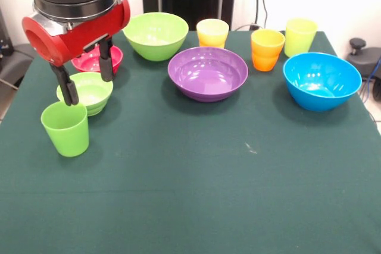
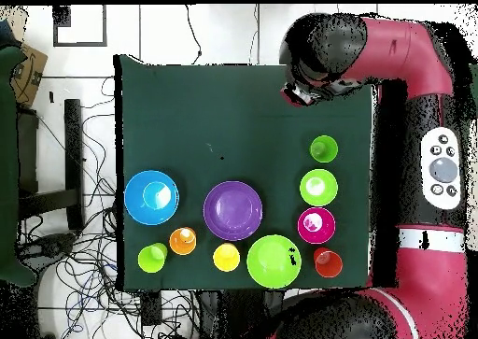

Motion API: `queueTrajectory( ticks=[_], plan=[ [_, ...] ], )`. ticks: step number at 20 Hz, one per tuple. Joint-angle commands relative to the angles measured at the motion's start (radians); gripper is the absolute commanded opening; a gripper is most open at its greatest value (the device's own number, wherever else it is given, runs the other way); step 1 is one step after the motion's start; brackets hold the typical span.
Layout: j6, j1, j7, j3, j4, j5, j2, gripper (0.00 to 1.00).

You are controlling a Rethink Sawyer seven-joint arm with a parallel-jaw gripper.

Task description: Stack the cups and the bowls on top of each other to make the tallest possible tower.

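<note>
My gripper (image 1: 90, 89) hangs open at the table's left, its black fingers (image 1: 106, 57) high above the table and nearer its front edge than the small lime green bowl (image 1: 85, 92) (image 2: 318, 187). In front of that bowl stands the green cup (image 1: 65, 128) (image 2: 324, 149), and behind it lies the small red bowl (image 1: 95, 59) (image 2: 316, 225). Along the back are the large lime green bowl (image 1: 156, 35), a pale yellow cup (image 1: 212, 33), an orange cup (image 1: 267, 49) and a yellow-green cup (image 1: 300, 36). The purple bowl (image 1: 208, 73) sits mid-table and the blue bowl (image 1: 321, 80) at right. No tower shows; each piece stands alone.
A dark green cloth (image 1: 196, 194) covers the table. In the overhead view an orange-red cup (image 2: 328, 261) stands beside the large lime green bowl (image 2: 274, 261), hidden behind the arm in the front view. The red arm (image 2: 411, 46) runs along the table's right edge there.
</note>
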Motion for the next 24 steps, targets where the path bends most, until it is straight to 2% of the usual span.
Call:
queueTrajectory(
  ticks=[1, 16, 24],
  plan=[
    [-0.04, 0.031, -0.151, -0.022, 0.058, -0.061, 0.026, 1.0],
    [-0.098, 0.007, -0.173, -0.047, 0.106, -0.097, 0.026, 1.0],
    [-0.118, -0.013, -0.196, -0.058, 0.133, -0.094, 0.033, 1.0]
  ],
)
